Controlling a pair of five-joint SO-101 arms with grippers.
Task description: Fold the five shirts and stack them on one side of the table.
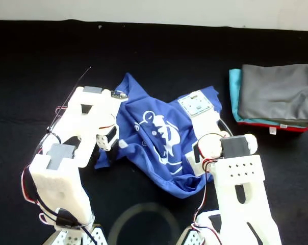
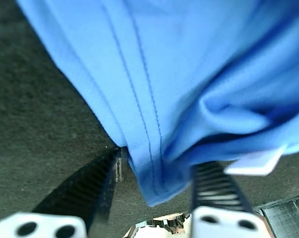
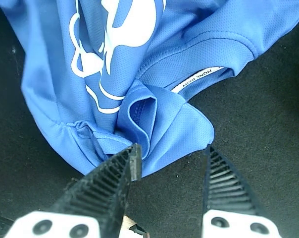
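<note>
Crumpled blue shirt [image 1: 159,148] at mid-table [image 1: 42,51] between both arms, close beside folded stack [image 1: 276,97] on the right arm's side; left gripper [image 2: 159,163] agape astride its hem, right gripper [image 3: 173,151] likewise parted around a fold, clamping nothing.

The light is soft and even and comes from above. The black table [image 1: 159,46] takes up most of it and looks dark, while the white arms [image 1: 240,189] are bright, almost washed out on their upper faces. The blue shirt [image 1: 159,138] has gentle shadows in its folds; in the left wrist view one fold is deeply dark. A faint pale ring of glare lies low on the table.
</note>
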